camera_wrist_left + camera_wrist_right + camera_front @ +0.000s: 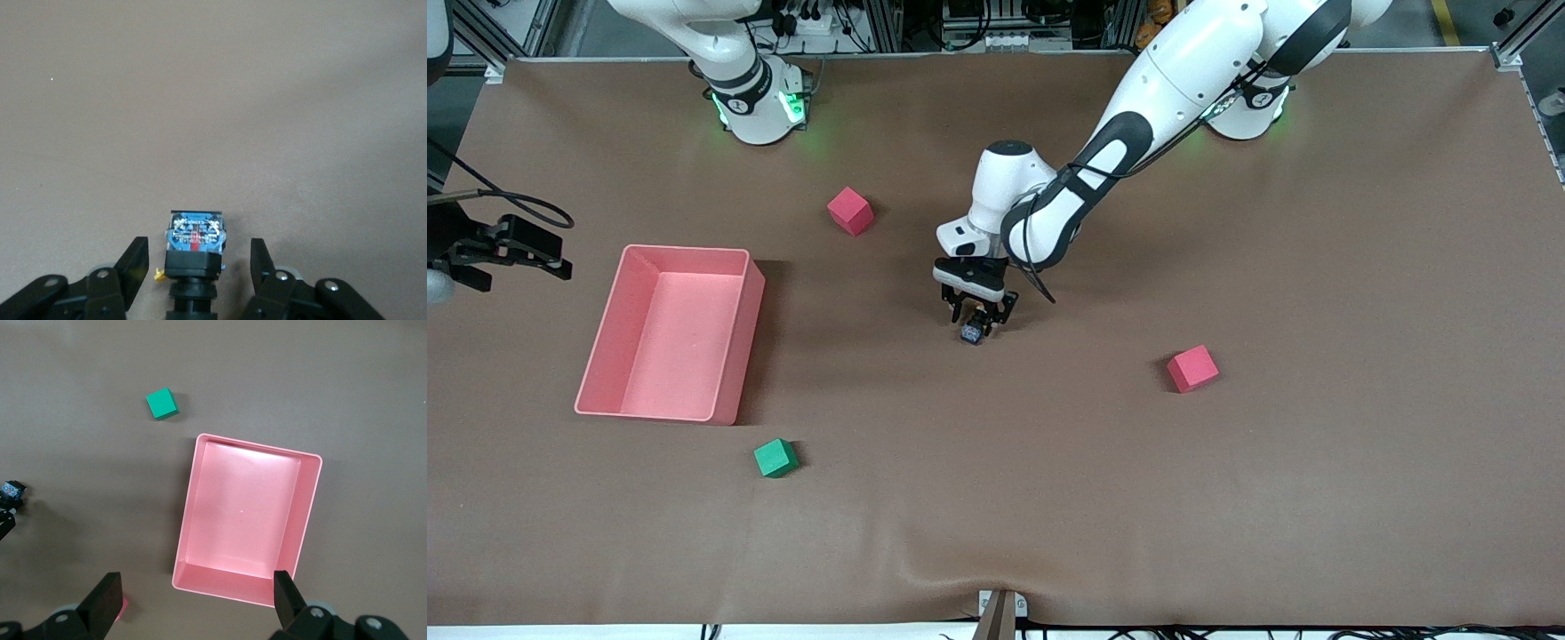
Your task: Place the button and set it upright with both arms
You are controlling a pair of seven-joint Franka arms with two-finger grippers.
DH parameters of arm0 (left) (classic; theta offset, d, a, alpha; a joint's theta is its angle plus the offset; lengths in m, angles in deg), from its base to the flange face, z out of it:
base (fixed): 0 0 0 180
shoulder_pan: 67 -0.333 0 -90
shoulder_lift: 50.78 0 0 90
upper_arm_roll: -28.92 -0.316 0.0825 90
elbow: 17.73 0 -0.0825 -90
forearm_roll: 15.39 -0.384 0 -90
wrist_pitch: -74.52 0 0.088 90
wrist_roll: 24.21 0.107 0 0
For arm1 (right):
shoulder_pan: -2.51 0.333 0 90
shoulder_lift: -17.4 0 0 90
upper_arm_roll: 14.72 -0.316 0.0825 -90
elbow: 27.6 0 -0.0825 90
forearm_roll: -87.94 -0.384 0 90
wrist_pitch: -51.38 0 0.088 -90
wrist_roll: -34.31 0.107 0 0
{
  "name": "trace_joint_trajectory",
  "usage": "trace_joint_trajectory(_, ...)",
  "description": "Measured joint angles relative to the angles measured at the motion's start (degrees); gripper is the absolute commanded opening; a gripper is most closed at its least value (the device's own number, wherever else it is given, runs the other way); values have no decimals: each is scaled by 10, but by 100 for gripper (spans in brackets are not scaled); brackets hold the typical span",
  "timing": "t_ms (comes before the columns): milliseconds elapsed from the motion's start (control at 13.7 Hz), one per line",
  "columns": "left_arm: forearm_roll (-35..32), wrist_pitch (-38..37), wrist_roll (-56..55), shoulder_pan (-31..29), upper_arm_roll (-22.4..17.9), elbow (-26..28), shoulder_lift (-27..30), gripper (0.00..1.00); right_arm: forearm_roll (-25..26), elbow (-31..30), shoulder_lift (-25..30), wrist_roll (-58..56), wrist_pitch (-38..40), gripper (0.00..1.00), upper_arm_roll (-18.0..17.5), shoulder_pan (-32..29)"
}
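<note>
Left wrist view: button (194, 243) lies on the table between the left gripper's (199, 263) spread fingers, untouched; right gripper (197, 593) waits, fingers apart.

two glossy white arms, left arm (1183, 80) and right arm (720, 44), with black joint bands, black cables, green-lit bases, black fingers (133, 267).

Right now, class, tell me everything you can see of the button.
The button is a small dark blue-black switch lying on its side on the brown table, near the middle. Its blue terminal end, with silvery contacts and a red mark, is visible to the left wrist camera; a bit of its orange part shows at one side. It lies between the open fingers of the left gripper, which do not touch it. The cubes and the pink bin lie well apart from it.
</note>
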Motion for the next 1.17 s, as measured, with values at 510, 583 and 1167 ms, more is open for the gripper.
trace_joint_trajectory(510,-14,18,0,-1,-3,-9,-13,66,0,7,0,0,0,100,1,-1)
trace_joint_trajectory(583,-15,22,0,-2,-4,-10,-14,65,0,7,0,0,0,100,2,-1)
trace_joint_trajectory(1167,-24,42,4,-14,-6,-12,-15,57,0,8,0,-1,0,100,2,-10)
